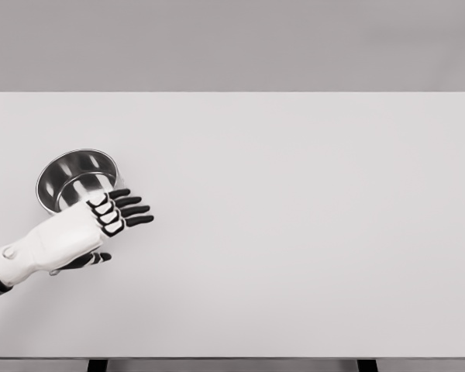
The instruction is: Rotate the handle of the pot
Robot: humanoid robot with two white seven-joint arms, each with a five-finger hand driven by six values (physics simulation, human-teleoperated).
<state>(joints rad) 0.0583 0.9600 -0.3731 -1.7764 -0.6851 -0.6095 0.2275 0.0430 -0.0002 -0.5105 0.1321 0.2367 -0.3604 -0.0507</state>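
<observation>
Head view: shiny round steel pot sits near the left end of the flat white table. Its handle isn't visible, likely hidden under the white left hand, which hovers at the pot's near rim, fingers extended, gripping nothing, probably staged to push the handle round.

A wide rectangular table with a plain white matte top fills almost the whole view. Its far edge runs straight across the upper part, and its near edge lies close to the bottom. Under the near edge two short dark table legs are visible, one near the left corner and one near the right corner. Behind the far edge stands a plain grey wall without any window or mark. The light is soft and even, and it gives almost no shadow on the white top
</observation>
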